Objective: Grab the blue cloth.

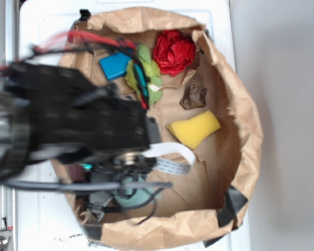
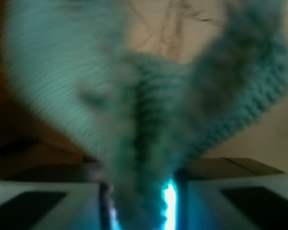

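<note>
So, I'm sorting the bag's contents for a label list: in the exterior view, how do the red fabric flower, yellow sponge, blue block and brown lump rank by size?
Largest to smallest:
1. Yellow sponge and red fabric flower, too alike to separate
2. Blue block, partly hidden by the arm's cables
3. Brown lump

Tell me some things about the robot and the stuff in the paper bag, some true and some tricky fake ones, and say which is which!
1. The gripper has the blue cloth pinched between its fingers. True.
2. The yellow sponge lies outside the paper bag. False: it lies inside, on the bag's floor.
3. The red fabric flower sits near the bag's far rim. True.
4. The blue block rests on top of the sponge. False: they lie apart, the block beside the green plush toy.
5. The small brown lump lies between the flower and the sponge. True.
</note>
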Controlling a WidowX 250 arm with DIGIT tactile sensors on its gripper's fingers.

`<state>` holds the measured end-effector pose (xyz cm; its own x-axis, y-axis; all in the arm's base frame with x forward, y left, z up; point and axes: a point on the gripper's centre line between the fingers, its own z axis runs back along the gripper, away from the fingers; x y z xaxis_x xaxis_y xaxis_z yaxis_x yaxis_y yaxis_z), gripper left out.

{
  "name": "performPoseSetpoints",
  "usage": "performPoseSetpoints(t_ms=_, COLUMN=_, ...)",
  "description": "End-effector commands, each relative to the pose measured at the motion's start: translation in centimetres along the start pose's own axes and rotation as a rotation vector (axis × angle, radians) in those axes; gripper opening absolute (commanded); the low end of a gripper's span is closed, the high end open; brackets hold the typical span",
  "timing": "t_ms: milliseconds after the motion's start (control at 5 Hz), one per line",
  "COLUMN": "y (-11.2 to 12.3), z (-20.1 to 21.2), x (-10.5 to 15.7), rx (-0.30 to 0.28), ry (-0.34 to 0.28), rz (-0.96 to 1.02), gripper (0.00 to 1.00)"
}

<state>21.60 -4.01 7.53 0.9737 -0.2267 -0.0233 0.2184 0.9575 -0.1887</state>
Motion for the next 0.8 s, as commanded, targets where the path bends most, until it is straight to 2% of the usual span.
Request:
performPoseSetpoints(t_ms=0, y=1.8, z=4.4, x=2.5, rx=0.117, ry=-0.138, rz=0.158, gripper=0.00)
performPoseSetpoints(t_ms=200, y=2.4, z=4.5, x=5.5, rx=0.167, ry=-0.187, rz=0.239, gripper=0.00)
performPoseSetpoints(t_ms=400, y=2.7, z=4.7, x=7.6, rx=0.190, ry=-0.228, rz=0.284, gripper=0.00)
performPoseSetpoints(t_ms=600, y=2.9, z=5.9, x=8.3, rx=0.206, ry=-0.271, rz=0.310, gripper=0.00)
